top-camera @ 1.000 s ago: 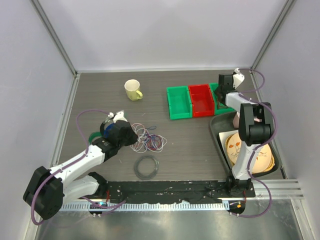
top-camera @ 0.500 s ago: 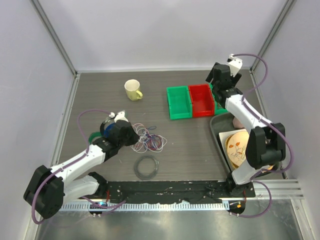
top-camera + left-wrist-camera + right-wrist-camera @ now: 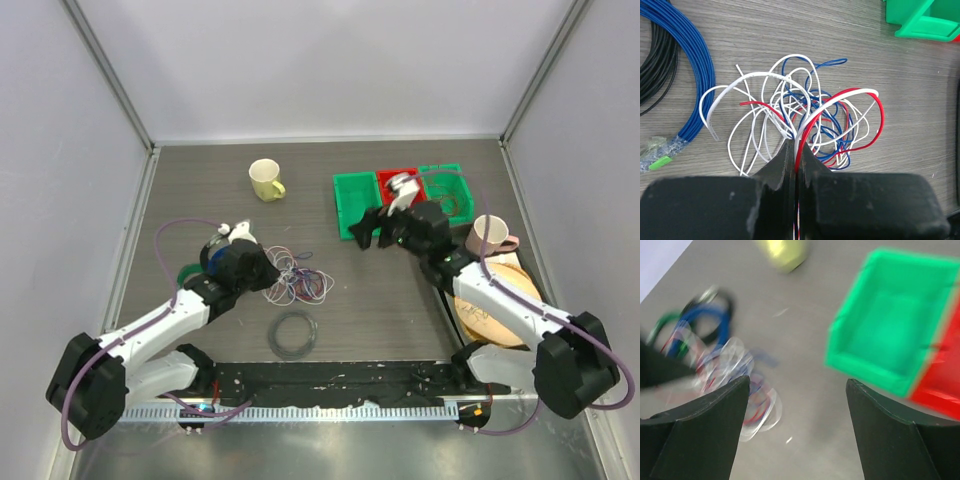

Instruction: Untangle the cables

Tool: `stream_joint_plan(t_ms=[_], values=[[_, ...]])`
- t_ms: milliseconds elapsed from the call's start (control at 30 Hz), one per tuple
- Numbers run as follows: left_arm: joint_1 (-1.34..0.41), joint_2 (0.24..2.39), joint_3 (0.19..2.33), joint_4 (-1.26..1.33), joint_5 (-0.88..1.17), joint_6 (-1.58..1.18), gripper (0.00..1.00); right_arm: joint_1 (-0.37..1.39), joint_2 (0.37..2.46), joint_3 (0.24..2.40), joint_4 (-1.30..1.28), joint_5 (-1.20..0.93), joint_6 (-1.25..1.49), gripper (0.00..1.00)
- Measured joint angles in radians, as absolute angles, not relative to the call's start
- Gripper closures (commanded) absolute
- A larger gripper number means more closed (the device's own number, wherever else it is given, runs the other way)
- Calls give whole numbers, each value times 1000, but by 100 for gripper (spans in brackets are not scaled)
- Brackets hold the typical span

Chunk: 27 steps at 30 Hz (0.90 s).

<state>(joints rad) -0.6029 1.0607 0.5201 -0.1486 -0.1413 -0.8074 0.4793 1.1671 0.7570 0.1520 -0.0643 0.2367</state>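
Pinching the cables (image 3: 805,120) is the left gripper (image 3: 792,152), its jaws pressed together on a red and a white strand that arch up from between them. From above, the white, red and blue tangle (image 3: 300,278) lies loose on the table, nearer the arm bases than the yellow mug (image 3: 265,180) and slightly to its right. The left gripper (image 3: 268,272) sits at the edge of the tangle that falls almost straight below the mug. A thick blue ring (image 3: 704,70) and a black ring (image 3: 660,55) lie beside the tangle. A dark grey coil (image 3: 294,333) lies farther from the mug than the tangle, apart from it. The right gripper (image 3: 372,238) hangs to the mug's right, at the near corner of the green bin (image 3: 356,204) that stands level with the mug. Its jaws are spread wide around nothing (image 3: 795,405). Its wrist view is blurred but shows the tangle (image 3: 740,375) and the mug (image 3: 782,250).
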Motion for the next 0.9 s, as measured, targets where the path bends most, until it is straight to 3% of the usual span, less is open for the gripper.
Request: stream_joint_plan(t_ms=[233, 567, 633, 667, 700, 800, 900], values=[[-603, 1055, 555, -186, -177, -834, 100, 736, 1246, 601, 288, -349, 127, 19], [-603, 1053, 563, -204, -186, -866, 100, 830, 1606, 682, 463, -376, 36, 29], [-603, 1047, 563, -203, -189, -878, 100, 830, 1676, 726, 479, -376, 31, 44], [-603, 1044, 562, -203, -191, -883, 100, 830, 1705, 742, 497, -376, 28, 55], [-603, 1042, 562, -203, -191, -885, 100, 830, 1725, 751, 516, -376, 29, 75], [-603, 1039, 562, -205, -201, -891, 100, 830, 1744, 755, 550, -368, 37, 99], [-603, 1034, 562, -224, -233, -893, 100, 830, 1723, 751, 552, -335, 57, 99]])
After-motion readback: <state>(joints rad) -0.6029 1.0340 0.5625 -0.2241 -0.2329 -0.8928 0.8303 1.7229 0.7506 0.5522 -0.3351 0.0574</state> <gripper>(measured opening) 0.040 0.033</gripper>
